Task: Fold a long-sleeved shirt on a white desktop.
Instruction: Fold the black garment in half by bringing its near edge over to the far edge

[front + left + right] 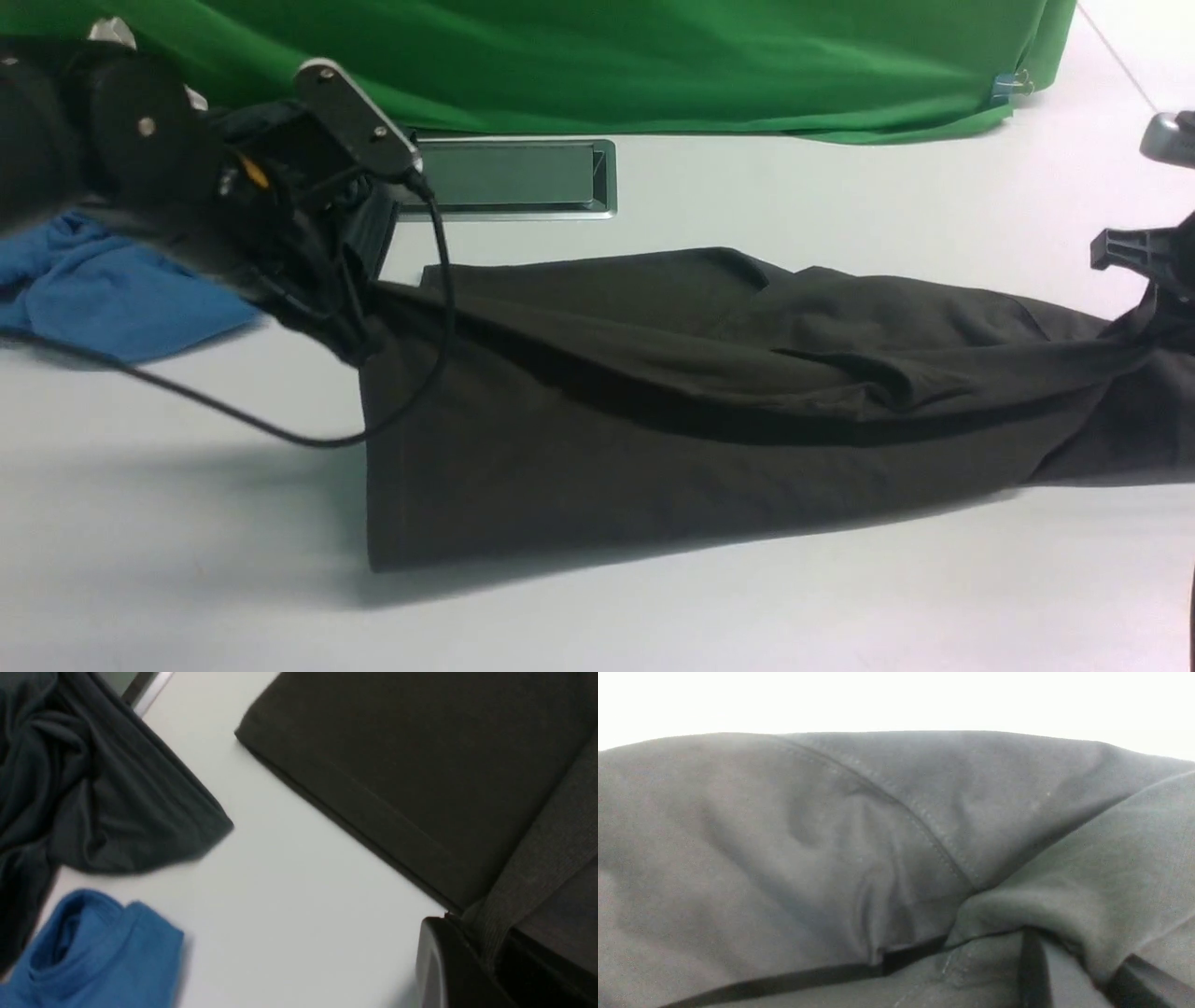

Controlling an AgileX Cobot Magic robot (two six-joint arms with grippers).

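Two grippers are clamped on the long-sleeved shirt [653,420]. The left gripper [359,341] pinches an edge just in front of the grey hatch's [509,177] left end; the right gripper [1165,297] pinches the opposite end, well right of the hatch. The shirt is stretched between them, partly resting on the white desktop [747,607] in front of the hatch. The tension probably keeps the fold edge straight.

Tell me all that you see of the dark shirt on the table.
The shirt is dark brown-black, soft matte cloth with stitched seams. It is folded lengthwise, creased, and stretched across the white table. The left pincer and right pincer each grip one raised end; part lies flat on the table.
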